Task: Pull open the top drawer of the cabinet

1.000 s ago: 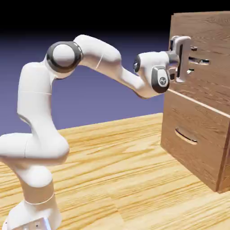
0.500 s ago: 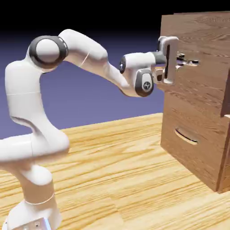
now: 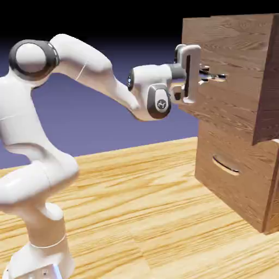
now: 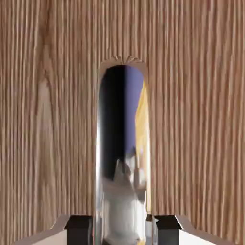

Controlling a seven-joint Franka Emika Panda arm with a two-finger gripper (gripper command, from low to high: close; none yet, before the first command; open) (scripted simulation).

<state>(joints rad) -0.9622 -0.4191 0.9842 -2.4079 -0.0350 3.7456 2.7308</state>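
Top drawer (image 3: pixel 234 65) juts from the cabinet (image 3: pixel 240 180), pincer (image 3: pixel 210 75) pinching its handle (image 4: pixel 122 158).

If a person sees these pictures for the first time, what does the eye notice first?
First, the white arm reaching from the exterior view's left, its hand shut on the thin handle of the top drawer. That drawer juts out of the cabinet above the closed lower drawer. In the hand view, the shiny handle fills the middle.
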